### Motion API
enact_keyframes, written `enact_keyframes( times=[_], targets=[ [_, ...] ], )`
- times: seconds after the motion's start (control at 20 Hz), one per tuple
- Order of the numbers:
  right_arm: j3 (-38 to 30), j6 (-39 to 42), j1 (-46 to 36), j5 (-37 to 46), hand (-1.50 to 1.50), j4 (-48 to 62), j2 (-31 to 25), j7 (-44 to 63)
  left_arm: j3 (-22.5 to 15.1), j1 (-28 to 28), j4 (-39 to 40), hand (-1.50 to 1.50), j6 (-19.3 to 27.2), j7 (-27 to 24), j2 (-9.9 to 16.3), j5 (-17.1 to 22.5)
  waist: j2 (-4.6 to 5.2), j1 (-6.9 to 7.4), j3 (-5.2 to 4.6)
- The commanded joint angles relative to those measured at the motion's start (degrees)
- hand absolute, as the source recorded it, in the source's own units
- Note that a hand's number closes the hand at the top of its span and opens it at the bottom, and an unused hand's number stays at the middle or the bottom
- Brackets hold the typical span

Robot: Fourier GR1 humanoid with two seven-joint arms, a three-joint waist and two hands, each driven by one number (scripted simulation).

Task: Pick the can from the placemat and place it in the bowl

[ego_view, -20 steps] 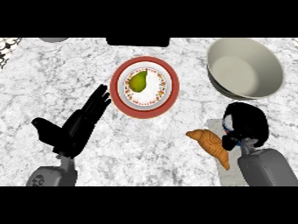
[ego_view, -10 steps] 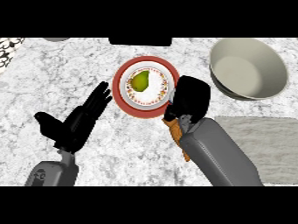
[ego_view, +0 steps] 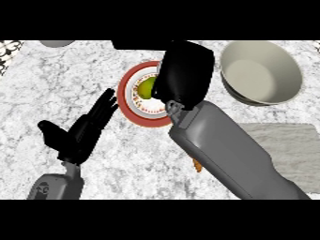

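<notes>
Right hand (ego_view: 184,72) now farther over plate (ego_view: 130,101)

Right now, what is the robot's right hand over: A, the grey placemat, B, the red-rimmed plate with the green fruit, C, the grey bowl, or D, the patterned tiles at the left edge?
B: the right hand hangs over the right part of the red-rimmed plate, partly covering the green fruit, while the bowl to its right and the placemat sit uncovered.

A kitchen: a marble counter (ego_view: 44,101) bearing a red-rimmed plate (ego_view: 129,101), a bowl (ego_view: 262,71) and a grey placemat (ego_view: 294,152).
</notes>
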Motion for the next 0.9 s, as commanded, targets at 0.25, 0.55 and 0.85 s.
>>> enact_keyframes(
  times=[0.25, 0.55, 0.85],
  targets=[
    [-8.11, 5.34, -6.67, 4.97, 1.5, -0.15, 0.41, 8.0, -1.9, 3.03, -2.04, 0.0, 1.31, -0.8, -1.6, -1.64, -0.02, -1.16, 0.08],
    [-16.77, 1.76, -8.48, 6.74, 1.5, 6.14, -4.29, -0.59, 0.28, -1.77, 1.9, 0.0, 0.66, -1.28, -1.13, -0.84, 0.5, -1.29, 0.06],
    [-22.5, -5.26, -1.48, 6.39, 1.5, 6.51, -8.99, -10.14, 1.0, -1.26, 0.07, 0.0, 1.89, 0.3, -1.13, -0.87, 0.39, -1.29, 0.11]
  ],
)
